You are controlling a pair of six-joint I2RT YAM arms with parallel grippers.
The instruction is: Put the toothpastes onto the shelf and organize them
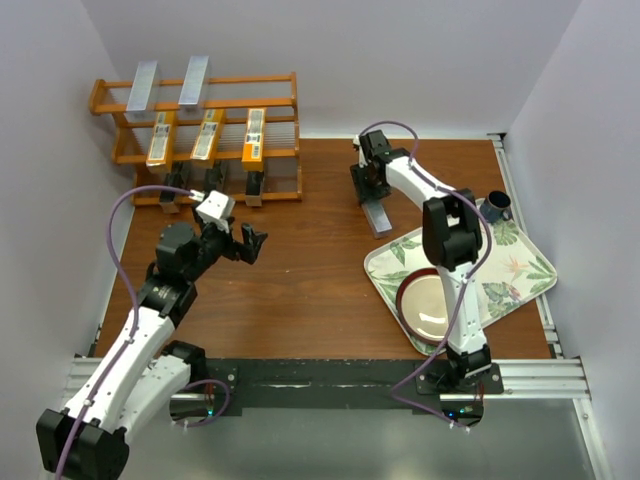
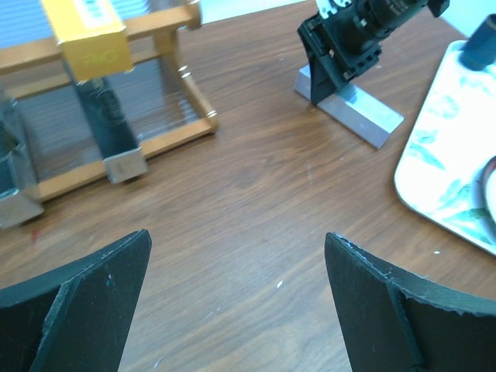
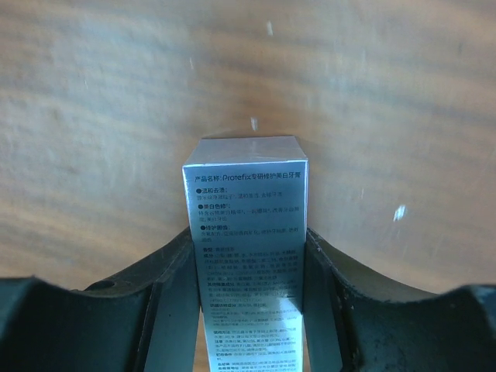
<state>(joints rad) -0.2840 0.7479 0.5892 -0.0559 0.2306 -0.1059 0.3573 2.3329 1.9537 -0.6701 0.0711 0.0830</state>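
The orange-brown shelf (image 1: 270,78) stands at the back left. Two silver toothpastes (image 1: 143,86) lie on its top tier, three orange ones (image 1: 208,135) on the middle tier, and black ones (image 1: 254,185) on the bottom tier. A third silver toothpaste (image 1: 378,218) lies on the table, and my right gripper (image 1: 372,190) is shut on it. In the right wrist view both fingers (image 3: 167,263) press the sides of this carton (image 3: 246,194). My left gripper (image 1: 255,243) hangs open and holds nothing, in front of the shelf (image 2: 186,128).
A leaf-patterned tray (image 1: 520,270) sits at the right with a round bowl (image 1: 430,305) and a dark cup (image 1: 497,207) on it. Bare brown tabletop (image 1: 310,270) lies between the arms. White walls close in the left, back and right sides.
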